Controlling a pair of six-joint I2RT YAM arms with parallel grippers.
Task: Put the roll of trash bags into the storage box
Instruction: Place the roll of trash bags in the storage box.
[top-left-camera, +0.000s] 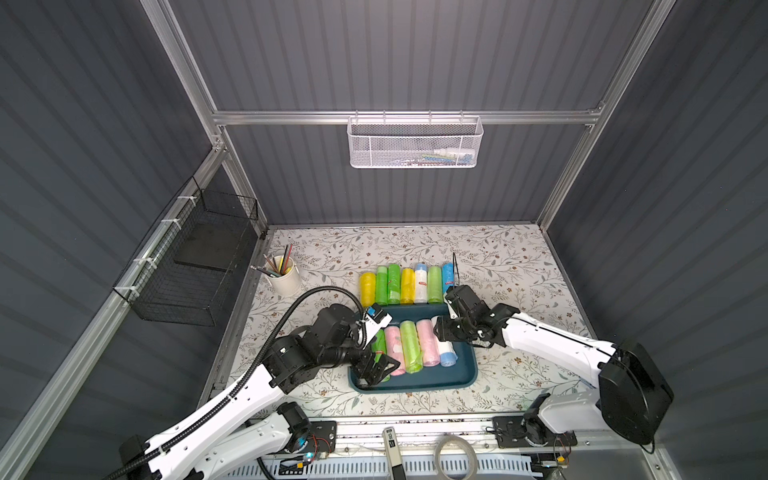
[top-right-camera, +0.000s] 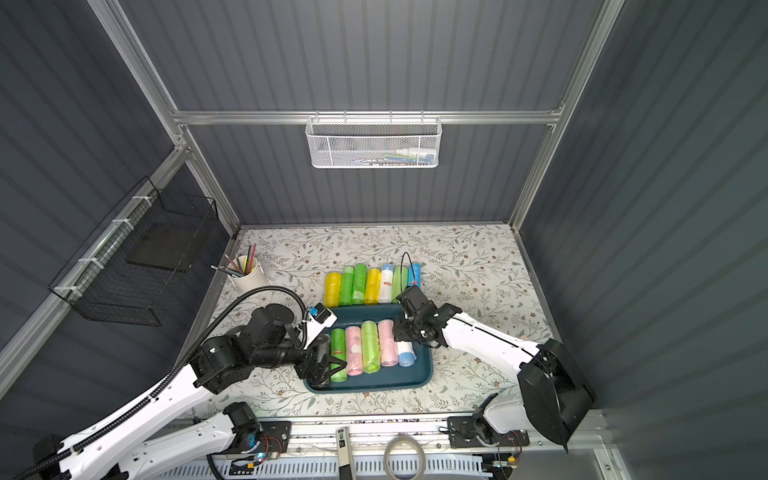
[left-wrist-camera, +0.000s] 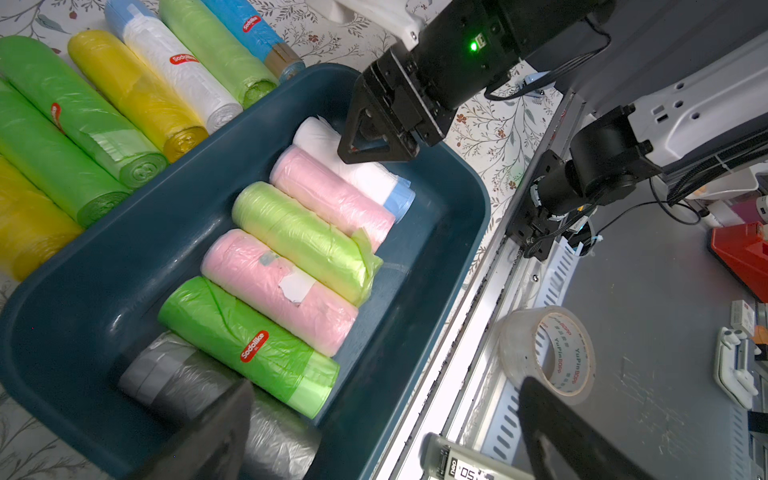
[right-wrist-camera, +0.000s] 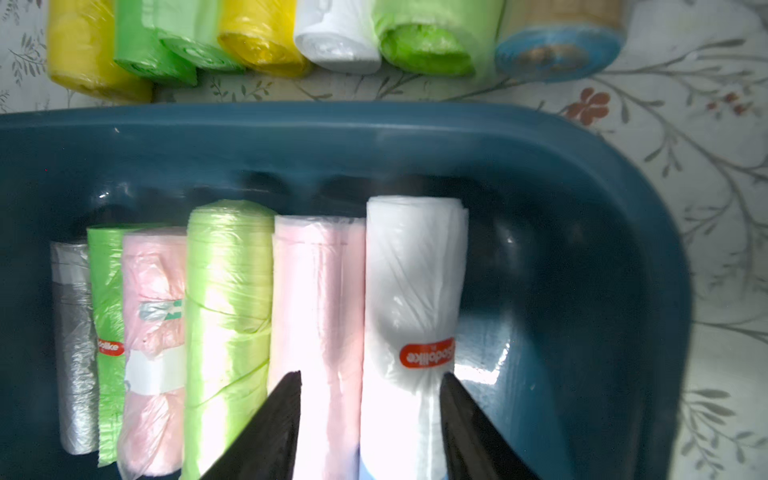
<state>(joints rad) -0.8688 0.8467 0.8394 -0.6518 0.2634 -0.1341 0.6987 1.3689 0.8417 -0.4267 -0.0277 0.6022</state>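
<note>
The teal storage box (top-left-camera: 415, 381) sits mid-table with six rolls lying side by side in it. A row of seven more rolls (top-left-camera: 407, 284) lies on the table just behind its far rim. The left gripper (top-left-camera: 376, 368) hangs wide open and empty above the grey roll (left-wrist-camera: 187, 382). The right gripper (right-wrist-camera: 372, 376) straddles the white roll of trash bags (right-wrist-camera: 415, 282) — already on the box floor, at the end of the line — with its jaws parted slightly wider than the roll, apparently not pinching it. This placement looks done; the back row may yet need moving.

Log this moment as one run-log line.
right gripper: jaws apart astride white roll | white roll: lying in storage box | left gripper: jaws open, empty, above gray roll | outside box: row of rolls
</note>
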